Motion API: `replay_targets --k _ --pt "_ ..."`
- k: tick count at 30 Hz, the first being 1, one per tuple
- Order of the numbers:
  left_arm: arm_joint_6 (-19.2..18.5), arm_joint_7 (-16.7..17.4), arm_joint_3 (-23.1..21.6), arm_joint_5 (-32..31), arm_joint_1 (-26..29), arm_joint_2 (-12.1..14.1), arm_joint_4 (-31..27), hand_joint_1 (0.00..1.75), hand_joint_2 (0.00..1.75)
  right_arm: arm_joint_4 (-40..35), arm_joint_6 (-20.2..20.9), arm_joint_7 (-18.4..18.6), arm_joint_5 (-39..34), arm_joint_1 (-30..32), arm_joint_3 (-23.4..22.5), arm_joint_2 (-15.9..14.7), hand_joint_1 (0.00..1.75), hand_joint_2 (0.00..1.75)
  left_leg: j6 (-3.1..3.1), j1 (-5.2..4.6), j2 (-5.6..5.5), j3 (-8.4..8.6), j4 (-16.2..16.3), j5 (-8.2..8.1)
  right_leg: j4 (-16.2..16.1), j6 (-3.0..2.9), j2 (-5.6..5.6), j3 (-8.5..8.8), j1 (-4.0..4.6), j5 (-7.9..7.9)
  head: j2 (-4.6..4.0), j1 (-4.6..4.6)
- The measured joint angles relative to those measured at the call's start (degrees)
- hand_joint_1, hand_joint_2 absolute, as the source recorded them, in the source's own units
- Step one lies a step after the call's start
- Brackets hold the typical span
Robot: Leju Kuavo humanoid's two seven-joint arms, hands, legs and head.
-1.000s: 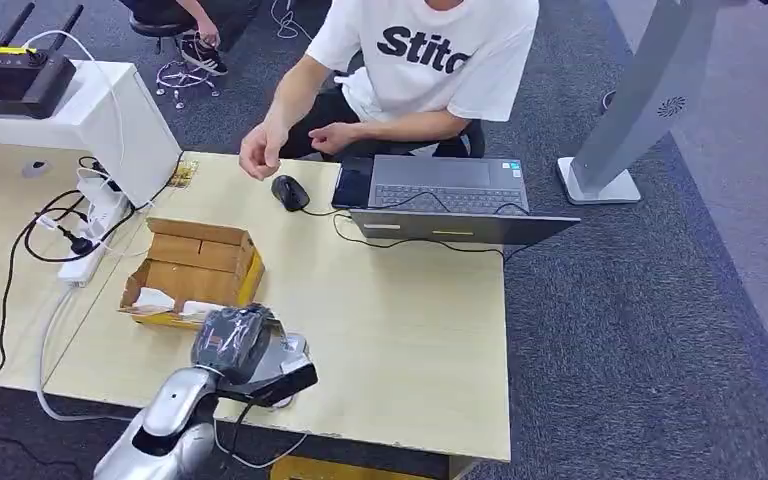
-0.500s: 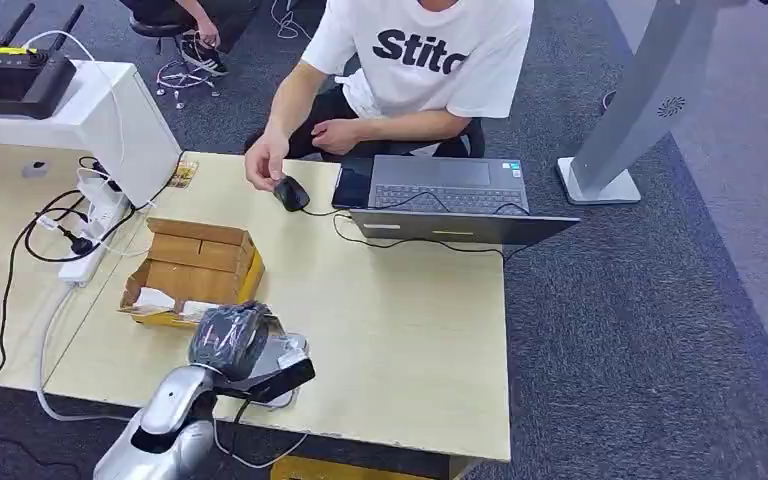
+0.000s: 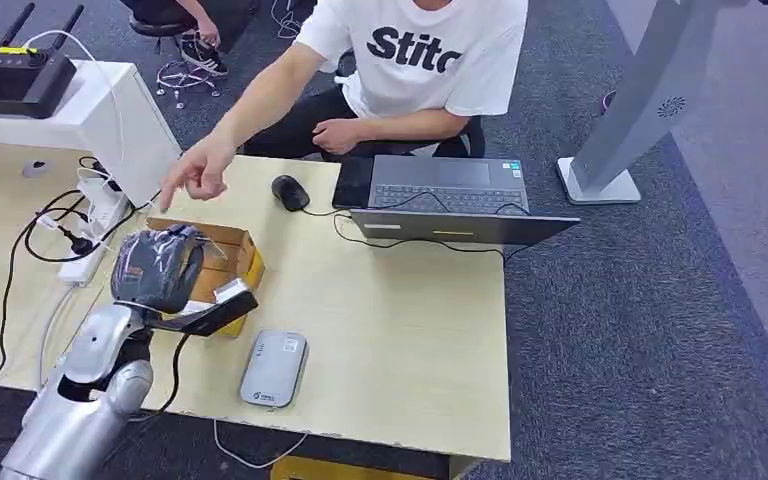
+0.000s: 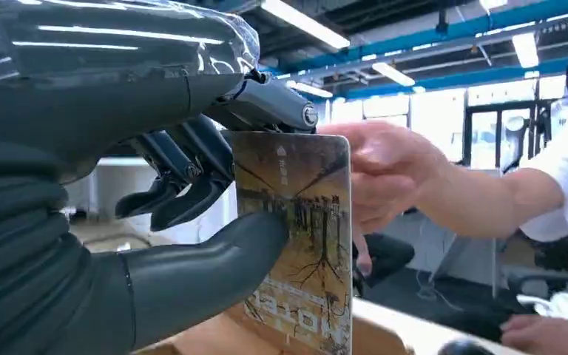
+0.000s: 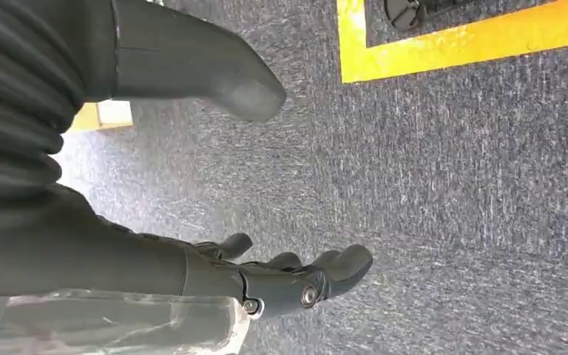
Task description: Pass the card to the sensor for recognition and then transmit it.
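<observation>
My left hand (image 3: pixel 160 268) hovers over the cardboard box (image 3: pixel 228 248), pinching a card (image 4: pixel 299 244) between thumb and fingers. The card is brownish with a printed tree-like picture; in the head view the card (image 3: pixel 232 290) pokes out to the right of the hand. A person's hand (image 3: pixel 192 174) reaches toward it from across the table, and in the left wrist view that hand (image 4: pixel 388 174) is right behind the card. The grey card sensor (image 3: pixel 274 367) lies flat near the table's front edge. My right hand (image 5: pixel 266 285) hangs over carpet, fingers apart, holding nothing.
The wooden table (image 3: pixel 410 330) carries a laptop (image 3: pixel 450 200), a black mouse (image 3: pixel 289 191) and cables. A power strip (image 3: pixel 95 225) with cords sits at the left. A white stand (image 3: pixel 90 110) bears a black controller (image 3: pixel 10 75). A grey pedestal (image 3: pixel 640 110) stands on the carpet at the right.
My left hand has risen off the sensor and moved left and back with the card, now over the box. The person's hand left the mouse and reached toward the card.
</observation>
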Motion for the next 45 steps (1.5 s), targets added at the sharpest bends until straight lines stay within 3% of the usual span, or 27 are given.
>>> replay_targets --k 6,17,18,19,29,34,37,40,45 --pt "2.23 -0.53 0.0 -4.89 -2.8 0.76 3.28 1.75 1.75 0.0 0.59 0.0 1.09 -0.24 0.92 -0.02 0.0 1.75 0.0 -0.02 0.0 0.0 0.0 0.0 -0.01 0.0 0.0 0.0 -0.02 0.0 0.0 0.0" --pt "3.72 -1.07 -0.09 -7.55 -4.16 -0.09 8.26 1.75 1.75 0.0 0.4 1.59 2.54 -0.41 2.1 -0.02 0.0 1.75 0.01 -0.02 0.08 -0.01 0.0 -0.02 0.0 0.0 0.14 -0.01 -0.02 0.0 0.0 0.0" --pt "4.18 -1.03 -0.11 -7.81 -4.16 -0.31 8.81 1.2 1.75 0.02 0.37 1.9 2.67 -0.42 2.27 -0.02 0.0 1.75 0.01 -0.02 0.08 -0.01 0.0 -0.02 -0.01 0.01 0.15 -0.01 -0.02 0.0 0.0 0.0" --pt "4.62 -0.87 -0.13 -7.9 -4.16 -0.59 9.29 0.0 1.75 0.02 0.28 1.92 2.76 -0.4 2.34 -0.02 0.0 1.75 0.01 -0.03 0.08 -0.01 0.0 -0.02 -0.01 0.01 0.15 -0.01 -0.02 0.0 0.0 0.0" --pt "7.87 3.67 -0.17 -7.4 -4.34 -3.26 10.23 0.0 1.75 0.02 0.18 1.9 2.62 -0.4 2.47 -0.02 0.0 1.75 0.01 -0.03 0.07 -0.01 0.01 -0.01 -0.01 0.02 0.12 0.01 -0.03 0.02 0.0 -0.02" --pt "8.16 3.22 0.35 -4.87 -3.78 -3.37 6.63 0.0 1.75 0.02 -0.28 1.9 1.95 -0.38 2.47 -0.02 0.0 1.75 0.01 -0.03 0.06 -0.03 0.01 -0.01 -0.01 0.04 0.12 0.02 -0.03 0.03 0.0 0.0" --pt "6.49 1.83 1.68 -1.91 -2.29 -3.04 2.59 0.0 1.75 0.09 -0.46 1.84 1.4 -0.28 2.4 -0.02 0.0 1.75 0.01 -0.03 0.06 -0.05 0.0 -0.02 -0.01 0.04 0.11 0.01 -0.03 0.02 0.0 0.0" --pt "1.9 -0.68 2.69 2.25 0.86 -1.7 -2.87 0.0 1.75 0.13 -0.55 1.46 0.57 -0.21 2.08 -0.02 0.0 1.75 0.02 -0.03 0.08 -0.05 -0.02 -0.03 -0.01 0.03 0.14 0.0 -0.03 0.0 0.0 0.0" --pt "-2.27 -4.09 3.21 7.95 9.08 2.36 -11.88 0.0 1.75 0.24 -0.63 1.4 0.0 0.04 1.4 -0.02 0.0 1.75 -0.01 -0.02 0.09 -0.06 -0.04 -0.05 -0.01 0.02 0.13 -0.04 -0.02 -0.05 0.0 -0.02"
